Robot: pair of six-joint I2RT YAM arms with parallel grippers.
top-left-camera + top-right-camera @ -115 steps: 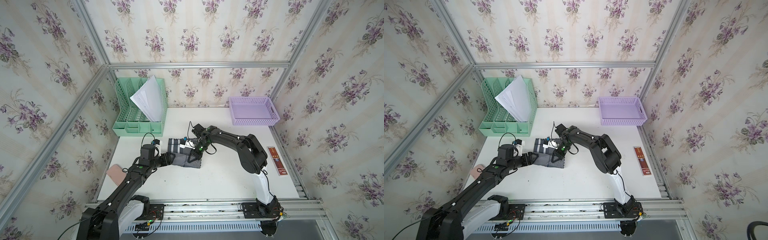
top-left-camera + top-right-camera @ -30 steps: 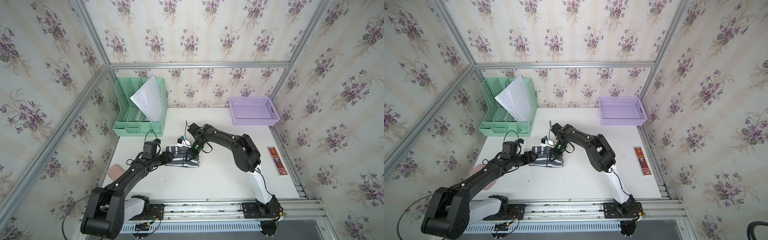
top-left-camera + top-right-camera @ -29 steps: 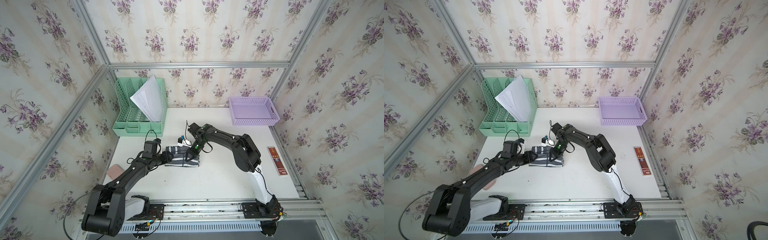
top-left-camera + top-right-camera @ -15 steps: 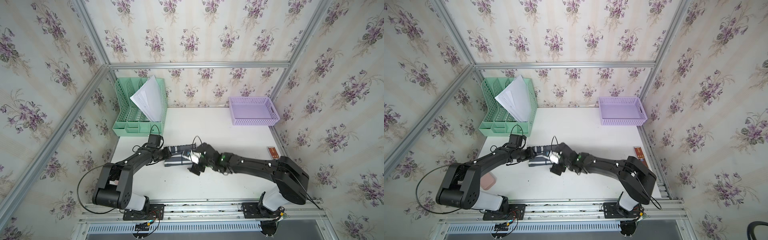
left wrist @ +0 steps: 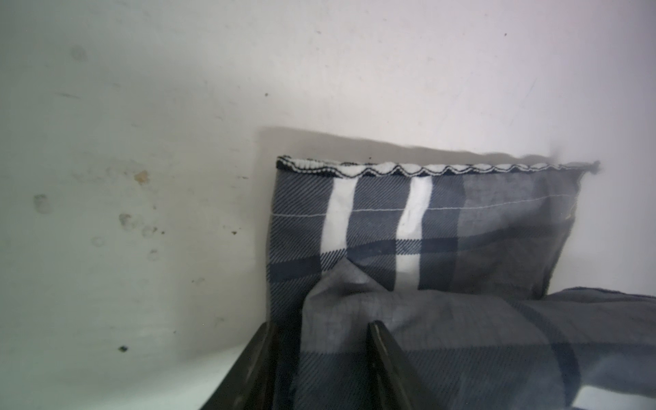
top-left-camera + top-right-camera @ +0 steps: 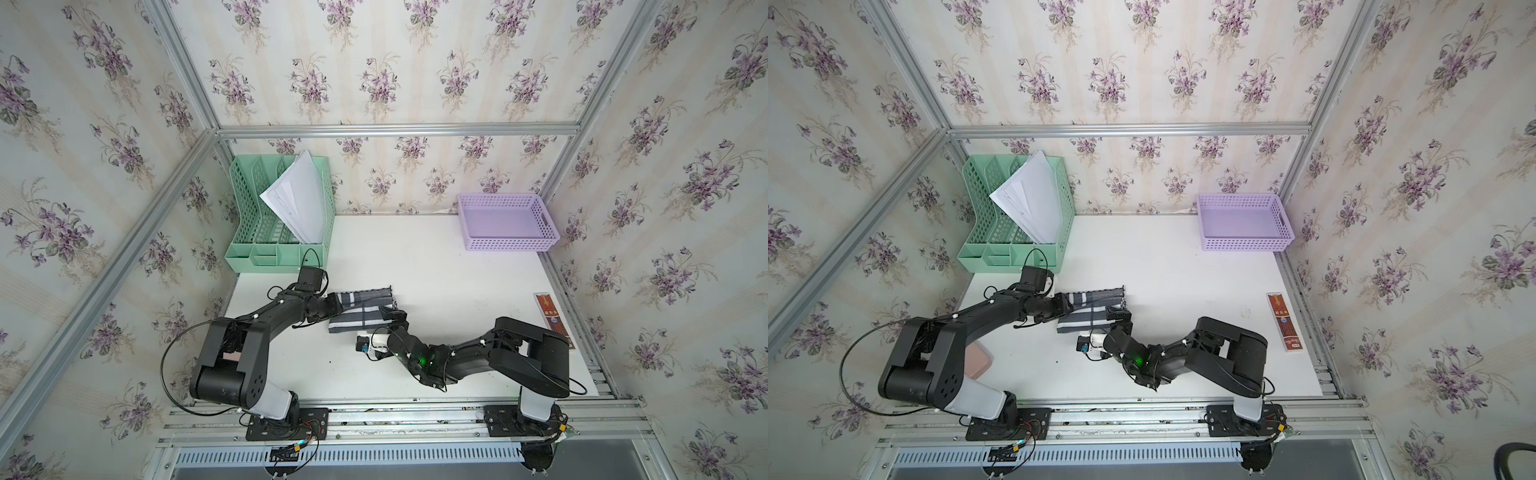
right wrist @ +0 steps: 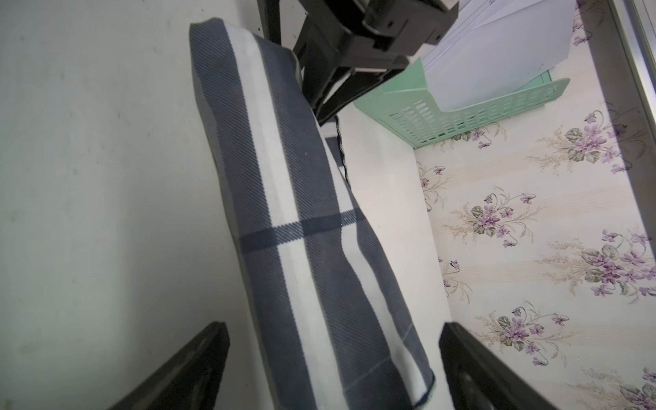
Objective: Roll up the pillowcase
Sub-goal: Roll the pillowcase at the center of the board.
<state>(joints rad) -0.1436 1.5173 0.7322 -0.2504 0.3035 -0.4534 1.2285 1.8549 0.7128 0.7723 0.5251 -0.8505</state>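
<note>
**Hazards**

- Unwinding. The right tool is released: its jaws stand wide and straddle the near end of the roll with a gap on each side. That end is unrestrained, so the outer layer may spring loose.
- Coning. Neither tool holds the cloth firmly. The left tool is partly open at a fold of the pillowcase at the opposite end. If that end is turned alone, the roll is likely to twist and tighten unevenly.
- Shallow grasp. If the right tool closes at its present depth, it may pinch only the outer wrap and peel it off the core.
- Loose tail. A flat strip ending in the stitched edge is not yet wound in. It may crease or drag if the roll is pushed crookedly.

**Position of the work**

The pillowcase lies on the tabletop, in front of the green file rack, in both top views. Most of it is already rolled, and the flat tail lies on the rack side. The roll runs lengthwise between the two tools. The left tool is on one end. The right tool is around the other end and does not appear to touch it.
</note>
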